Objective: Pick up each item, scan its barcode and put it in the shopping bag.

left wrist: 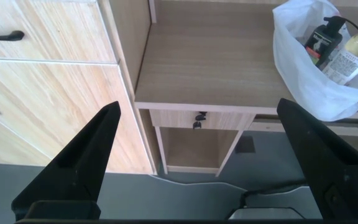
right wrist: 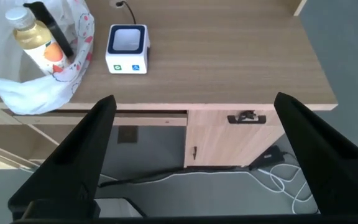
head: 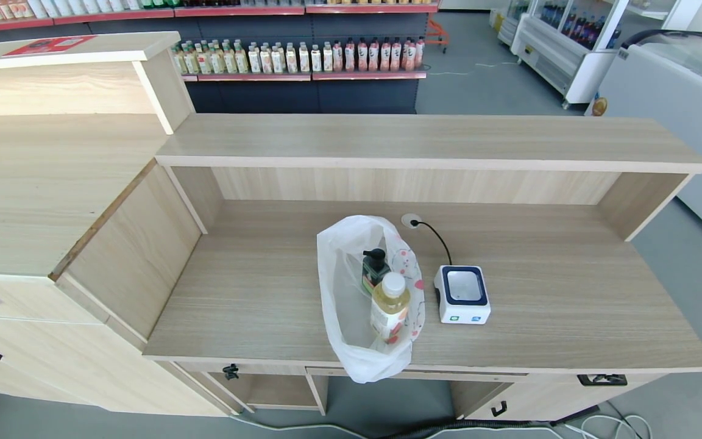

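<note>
Both items are in the shopping bag (head: 337, 286). The bag sits at the front edge of the counter (head: 558, 286), roughly mid-length, and its lower end droops over that edge. It is thin white translucent plastic, crumpled, mouth open upward, with a red-pink print on the side facing the scanner (head: 462, 294). Inside, nearer the front edge, is the drink bottle (head: 389, 306): clear plastic, pale yellow liquid, white screw cap, light label with red-orange fruit art, about upright. Behind it toward the back edge is the pump bottle (head: 374, 269): dark body, black pump head, small label patch on the front. The two are close together; I can't tell if they touch. The scanner sits on the counter just beside the bag on the robot's right. It is a white box with a dark-framed scan window facing up and two small square marks, green and blue, on the front face. A black cable (head: 440, 238) runs from it to a round grommet (head: 411, 220) near the back wall. The left gripper (left wrist: 199, 109) is spread wide with nothing between the fingers, in front of and above the counter's front-left corner, well apart from the bag. The right gripper (right wrist: 194, 99) is also spread wide and empty, in front of the front edge on the right-hand part, well apart from the scanner.
</note>
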